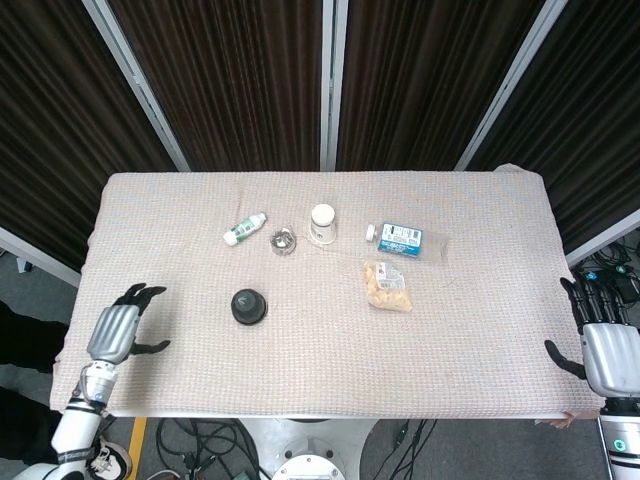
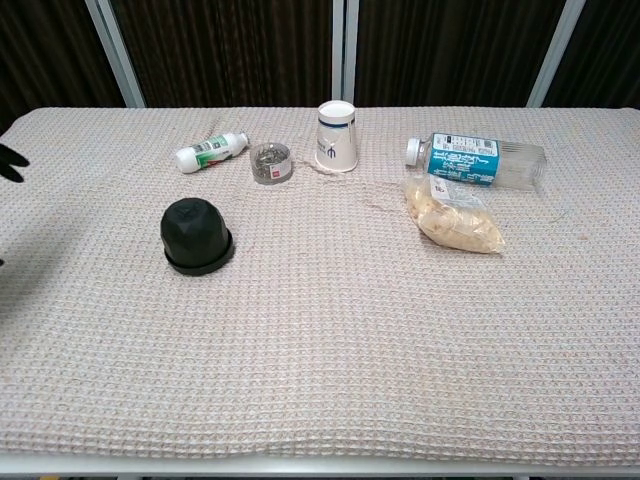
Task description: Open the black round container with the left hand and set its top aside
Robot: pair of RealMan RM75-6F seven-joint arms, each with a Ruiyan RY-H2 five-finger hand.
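The black round container [image 1: 248, 306] [image 2: 196, 236] stands on the cloth-covered table, left of centre, with its domed top on. My left hand [image 1: 118, 328] hovers over the table's left edge, fingers spread and empty, well to the left of the container. Only its dark fingertips [image 2: 10, 160] show at the left border of the chest view. My right hand [image 1: 605, 352] hangs beyond the table's right edge, fingers apart, holding nothing.
Behind the container lie a small white bottle [image 1: 245, 229], a small metal tin [image 1: 284, 240] and an upturned paper cup [image 1: 322, 224]. A clear plastic bottle [image 1: 405, 240] and a snack bag [image 1: 387, 286] lie right of centre.
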